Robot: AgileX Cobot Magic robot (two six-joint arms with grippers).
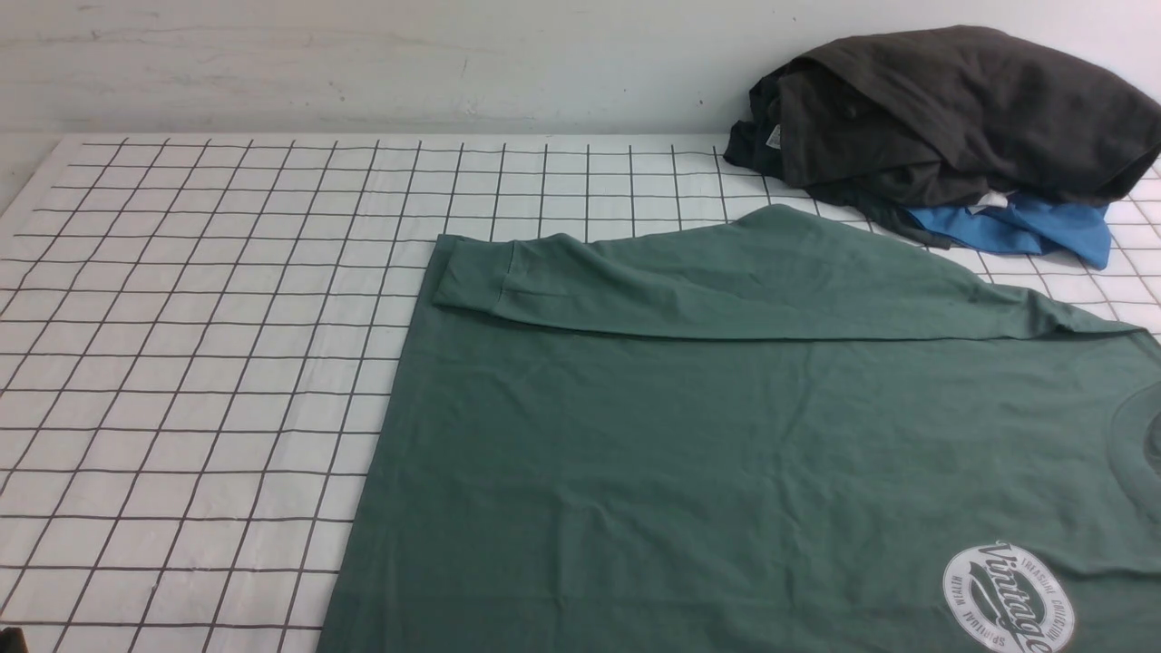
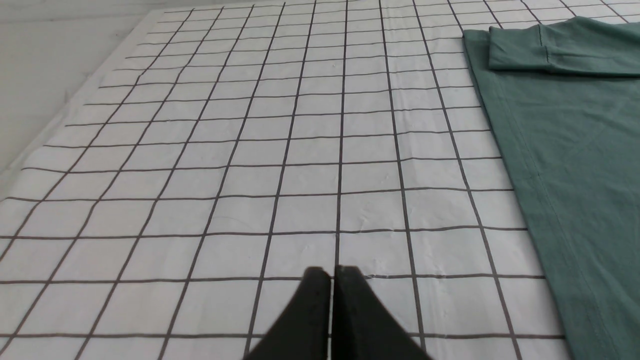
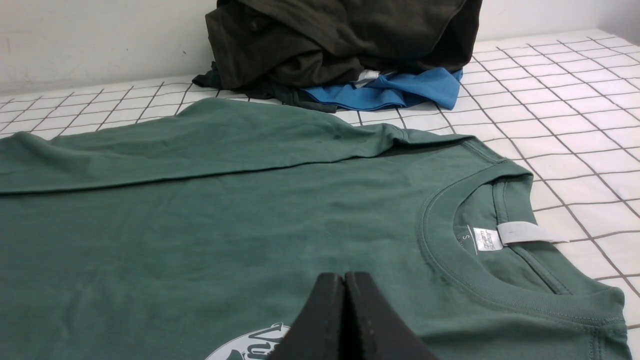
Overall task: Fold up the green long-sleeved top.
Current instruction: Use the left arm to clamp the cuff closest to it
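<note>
The green long-sleeved top (image 1: 726, 453) lies flat on the gridded table, hem toward the left, neck at the right edge of the front view. One sleeve (image 1: 726, 281) is folded across its far side, cuff pointing left. The white oval print (image 1: 1007, 597) shows near the front right. My left gripper (image 2: 332, 272) is shut and empty over bare grid cloth, left of the top's hem (image 2: 530, 165). My right gripper (image 3: 344, 277) is shut and empty above the chest, close to the print (image 3: 250, 345) and the ribbed neck (image 3: 500, 290). Neither arm shows in the front view.
A heap of dark grey-black garments (image 1: 952, 109) sits at the back right against the wall, with a bright blue garment (image 1: 1025, 231) under it, just beyond the top's far shoulder. White cloth with a black grid (image 1: 200, 363) covers the table.
</note>
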